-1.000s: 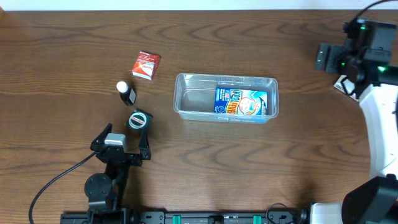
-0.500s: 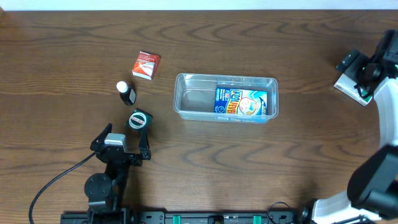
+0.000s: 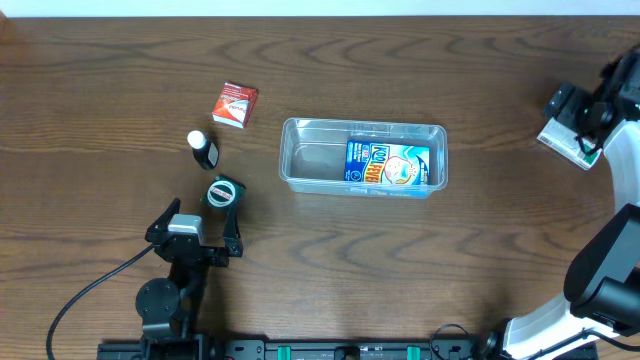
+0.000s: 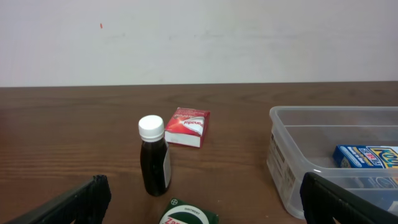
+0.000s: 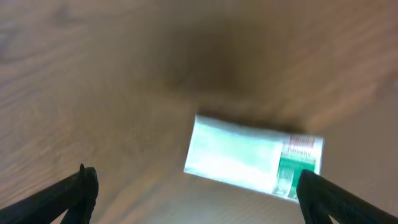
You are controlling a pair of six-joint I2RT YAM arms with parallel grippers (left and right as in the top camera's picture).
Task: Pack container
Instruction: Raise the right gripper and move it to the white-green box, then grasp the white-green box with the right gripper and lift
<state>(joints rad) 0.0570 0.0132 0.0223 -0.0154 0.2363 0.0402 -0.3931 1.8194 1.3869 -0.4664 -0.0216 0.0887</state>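
Now that the right gripper (image 5: 196,186) has swung over the white-green box (image 5: 252,158), jaws spread and empty, that box looks next for the container (image 3: 298,160).

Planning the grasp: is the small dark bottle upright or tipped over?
Upright. The dark bottle stands on its base on the table, white cap on top.
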